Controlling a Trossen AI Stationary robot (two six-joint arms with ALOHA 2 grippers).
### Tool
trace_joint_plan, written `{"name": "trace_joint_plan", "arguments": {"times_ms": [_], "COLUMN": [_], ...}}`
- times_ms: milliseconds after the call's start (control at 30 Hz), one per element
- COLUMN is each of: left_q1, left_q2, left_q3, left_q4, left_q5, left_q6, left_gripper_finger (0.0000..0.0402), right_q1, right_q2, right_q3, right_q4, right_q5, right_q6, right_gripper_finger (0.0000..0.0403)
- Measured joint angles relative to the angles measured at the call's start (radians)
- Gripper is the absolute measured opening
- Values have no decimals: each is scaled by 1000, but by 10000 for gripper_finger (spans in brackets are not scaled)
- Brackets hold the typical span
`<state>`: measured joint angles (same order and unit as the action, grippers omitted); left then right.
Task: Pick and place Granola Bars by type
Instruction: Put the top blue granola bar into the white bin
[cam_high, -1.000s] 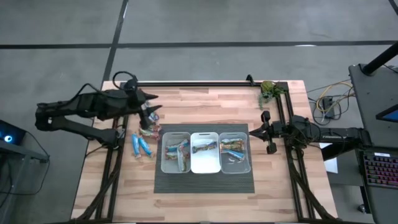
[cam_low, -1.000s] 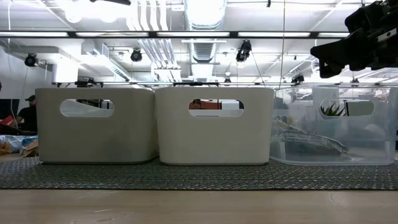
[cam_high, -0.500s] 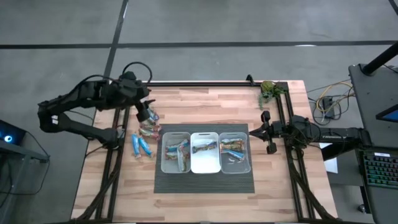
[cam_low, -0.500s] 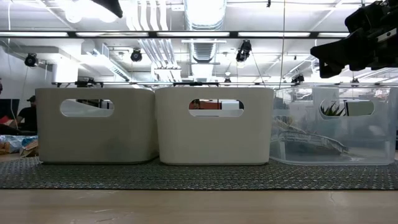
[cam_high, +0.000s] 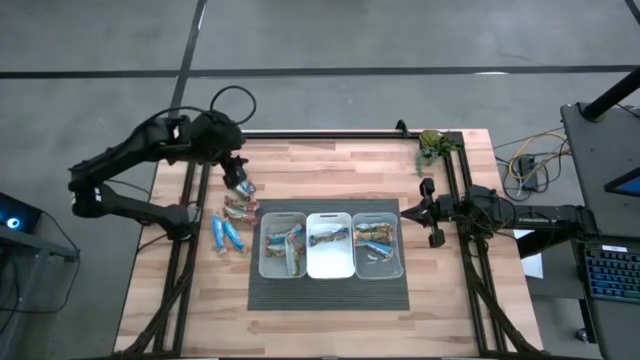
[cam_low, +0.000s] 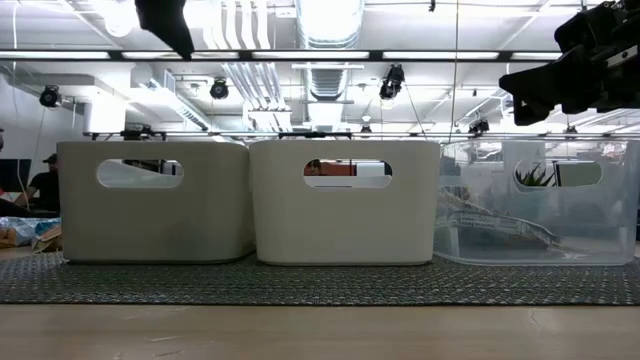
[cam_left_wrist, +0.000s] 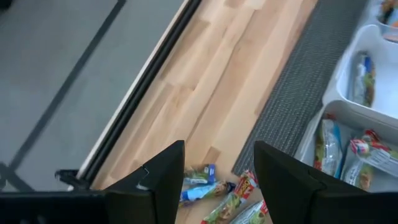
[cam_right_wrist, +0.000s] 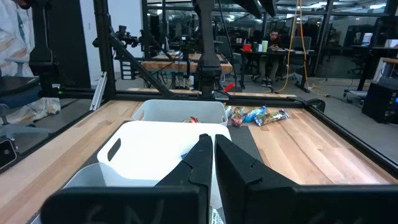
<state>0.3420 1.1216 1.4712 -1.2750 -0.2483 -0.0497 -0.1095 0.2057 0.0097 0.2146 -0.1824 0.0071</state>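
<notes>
A: Loose granola bars (cam_high: 230, 215) scattered on the wooden table (cam_high: 330, 160), just left of the dark ribbed mat (cam_high: 330, 295); blue-wrapped ones nearest the table's left edge, a tan and red few closer to the mat.

B: More bars sorted into three bins side by side on the mat: left bin (cam_high: 283, 244), middle bin (cam_high: 330, 262), right bin (cam_high: 378, 262).

A: Left gripper (cam_high: 237, 172) raised above the loose pile, fingers (cam_left_wrist: 163, 177) partly open, nothing between them, bars visible on the table below the gap.

B: Right gripper (cam_high: 405, 211) parked beside the right bin, above the table's right side, fingers (cam_right_wrist: 200, 163) pressed together, holding nothing.

A: Green leafy plant (cam_high: 431, 145) at the far right corner.
</notes>
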Motion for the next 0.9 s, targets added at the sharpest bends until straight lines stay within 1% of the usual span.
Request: {"name": "trace_joint_plan", "arguments": {"times_ms": [200, 333, 433, 600, 667, 833, 900], "left_q1": [55, 112, 151, 197, 213, 246, 254], "left_q2": [32, 55, 78, 120, 136, 160, 167], "left_q3": [0, 3, 12, 43, 56, 67, 65], "left_q4": [-27, -62, -62, -63, -62, -62, -65], "left_q5": [9, 65, 96, 135, 136, 136, 137], "left_q6": [-56, -132, -223, -432, -526, -883, -989], "left_gripper_finger": [175, 174, 174, 174, 174, 174, 174], "right_q1": [0, 0, 0, 0, 0, 0, 0], "right_q2": [0, 0, 0, 0, 0, 0, 0], "right_q3": [0, 0, 0, 0, 0, 0, 0], "right_q4": [0, 0, 0, 0, 0, 0, 0], "right_q5": [0, 0, 0, 0, 0, 0, 0], "right_q6": [0, 0, 0, 0, 0, 0, 0], "right_gripper_finger": [9, 9, 9, 9, 9, 9, 9]}}
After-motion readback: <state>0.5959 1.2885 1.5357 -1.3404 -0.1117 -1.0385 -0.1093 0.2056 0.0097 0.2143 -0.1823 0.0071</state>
